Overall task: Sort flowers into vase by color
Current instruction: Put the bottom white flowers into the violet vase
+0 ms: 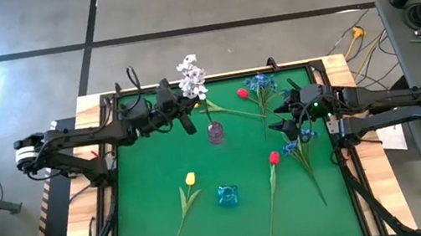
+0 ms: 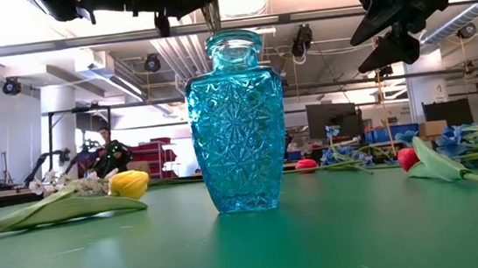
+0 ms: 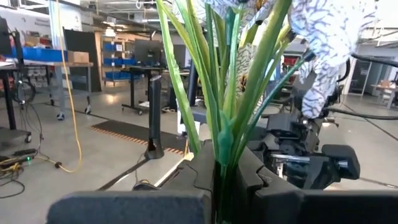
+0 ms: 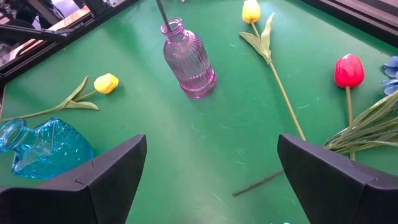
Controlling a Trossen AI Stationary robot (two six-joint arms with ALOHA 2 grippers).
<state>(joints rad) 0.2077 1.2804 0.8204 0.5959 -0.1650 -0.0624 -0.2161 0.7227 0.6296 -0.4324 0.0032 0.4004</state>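
Glass stood nearest the table's front edge: a blue vase, faceted and upright on the green mat, with a yellow tulip lying just to its left and a red tulip to its right, both flat with long stems trailing toward the front. Further back stood a purple vase, narrow-necked and ribbed. The left gripper hung just above and beside it, fingers clamped on the green stem of a white blossom spray, the flower head upright above the gripper and the stem's lower end seemingly at the vase's mouth, though I could not tell how far in it sat. The right gripper hovered over the mat's right side with its fingers spread wide and nothing between them, above blue flowers lying there; more blue blooms and another red tulip lay near the far edge. These flowers looked light and springy to me, with stems that would bend rather than snap, so I judged a hold low on the stem, clear of the leaves, the safer grip. The vases looked easy to knock over.
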